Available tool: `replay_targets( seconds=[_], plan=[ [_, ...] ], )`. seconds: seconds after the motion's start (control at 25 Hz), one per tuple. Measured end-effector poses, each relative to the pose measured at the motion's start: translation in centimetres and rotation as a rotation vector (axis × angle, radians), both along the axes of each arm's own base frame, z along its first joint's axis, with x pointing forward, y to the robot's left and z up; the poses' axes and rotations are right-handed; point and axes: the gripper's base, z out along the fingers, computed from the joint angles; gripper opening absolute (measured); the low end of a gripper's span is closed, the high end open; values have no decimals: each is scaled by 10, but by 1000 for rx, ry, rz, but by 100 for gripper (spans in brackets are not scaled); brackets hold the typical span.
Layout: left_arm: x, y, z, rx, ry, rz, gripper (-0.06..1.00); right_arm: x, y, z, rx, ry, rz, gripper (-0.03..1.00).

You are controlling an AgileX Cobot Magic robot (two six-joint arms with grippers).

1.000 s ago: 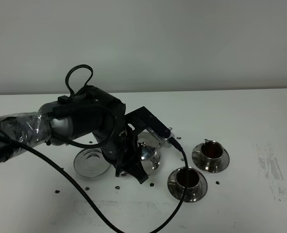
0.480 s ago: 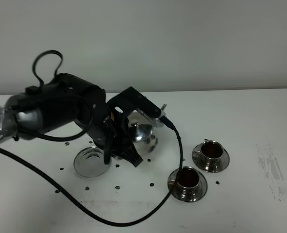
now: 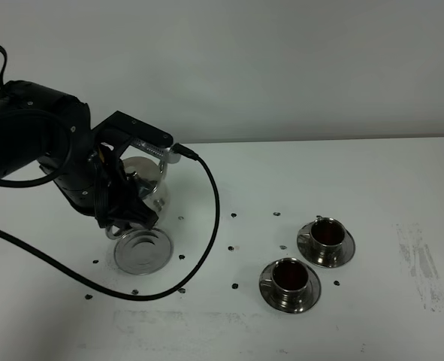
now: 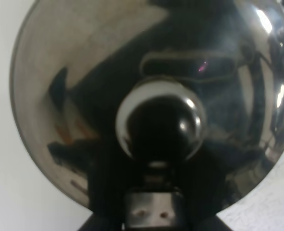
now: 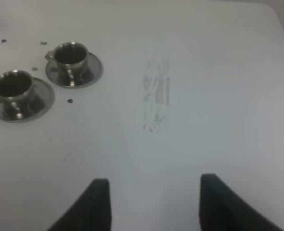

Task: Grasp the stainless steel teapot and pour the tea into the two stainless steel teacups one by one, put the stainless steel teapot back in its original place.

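Observation:
The stainless steel teapot point(image 3: 144, 177) hangs in the air just behind the flat steel trivet disc point(image 3: 143, 250), its original place, at the left of the table. My left gripper point(image 3: 128, 201) is shut on the teapot. In the left wrist view the teapot's lid and round knob point(image 4: 161, 120) fill the picture. The two stainless steel teacups point(image 3: 326, 235) point(image 3: 289, 277) stand on saucers at the right, both dark inside. They also show as teacups point(image 5: 70, 54) point(image 5: 14, 85) in the right wrist view. My right gripper point(image 5: 154, 207) hovers over bare table, fingers apart, holding nothing.
A black cable point(image 3: 210, 218) loops from the left arm down over the table front. Small dark specks lie scattered around the trivet and cups. A grey scuff mark point(image 3: 421, 263) is on the table at the far right.
The left arm has carried the teapot away from the cups, leftward and back, to just behind the trivet disc. The cups and the right gripper have not moved.

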Motion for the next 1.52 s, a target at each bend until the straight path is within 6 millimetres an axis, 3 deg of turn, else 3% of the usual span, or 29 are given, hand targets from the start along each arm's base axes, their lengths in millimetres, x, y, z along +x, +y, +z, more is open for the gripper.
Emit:
replay_targets(
  seconds=[0.24,0.48,0.8,1.52],
  plan=[
    [-7,17,-31,-7,9,31,25,0,0,0,0,0,0,44],
    [-5,16,-34,-56,-11,59,25,0,0,0,0,0,0,44],
    [-1,13,-59,-69,60,84,25,0,0,0,0,0,0,44],
    [5,11,-83,-61,77,83,25,0,0,0,0,0,0,44]
  ],
)
